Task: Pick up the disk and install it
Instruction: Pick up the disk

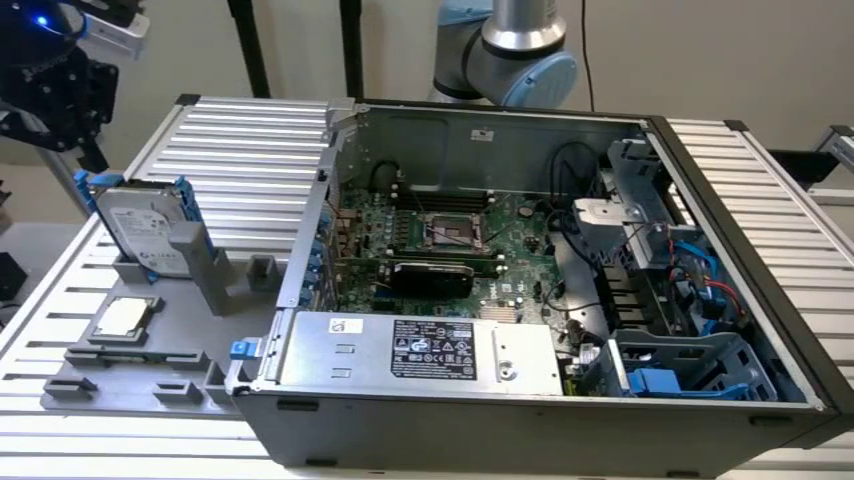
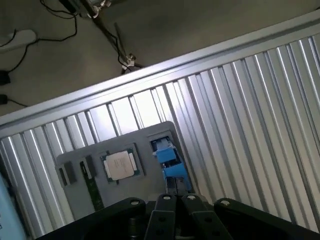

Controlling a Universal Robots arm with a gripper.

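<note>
the hand [image 1: 88, 158] hangs just above the top edge of the disk [image 1: 140, 226], at the exterior view's left. in the wrist view the hand [image 2: 177, 201] is narrow, its two fingertips [image 2: 167, 201] drawn close side by side, with the blue edge of the disk [image 2: 168, 156] running in beneath them. i cannot tell whether they touch the disk or pinch any part of it.

the disk stands on edge in a slot of a grey holder tray [image 1: 123, 388], near upright. its white label is in plain sight and the blue bracket frames its sides. on the same tray, nearer the exterior camera, a small square silver chip [image 1: 123, 318] lies flat in a recess, apart from the disk. the wrist view shows that chip [image 2: 120, 165] beside the disk, and a dark green strip [image 2: 93, 191] in a groove past it.

the tray rests on a ribbed metal tabletop [image 1: 254, 140]. to the exterior view's right of the tray an open computer case [image 1: 534, 425] lies on its side, close against the tray. inside it are a silver power supply [image 1: 427, 350] with a black label, then the green motherboard [image 1: 454, 232], and a blue plastic drive cage [image 1: 694, 368] in the near right corner. behind the case rises the grey arm [image 1: 514, 50].
</note>
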